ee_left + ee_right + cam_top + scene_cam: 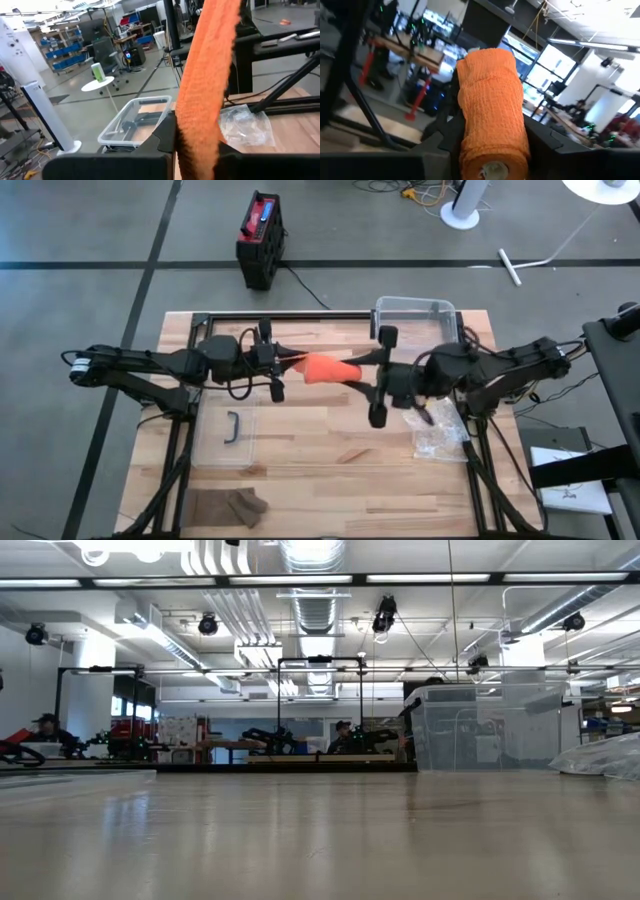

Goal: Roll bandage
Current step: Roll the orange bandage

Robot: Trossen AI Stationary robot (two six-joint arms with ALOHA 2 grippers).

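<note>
So both arms are up off the desk [330, 470] here, meeting over its middle nearer the far edge, with the orange bandage [328, 368] strung between them in the air. Nothing of it touches the wood as far as I can tell.

The right end effector [492, 145] has its fingers partly closed around the rolled-up part, one on each side of the roll, end of the roll facing the wrist camera. My read: it's acting as the spool holder.

The left end effector [197, 150] is clamped fully closed on the loose tail, which runs as a flat strip from its fingers toward the roll. That looks like it's there to keep the strip taut so it winds on neat rather than bunching.

Other stuff, near to far: a brown cloth [228, 506] by the near left corner, a clear lid with a handle [231, 430] left of centre, a crinkly plastic bag [440, 430] on the right, and a clear bin [415, 315] at the far edge.
</note>
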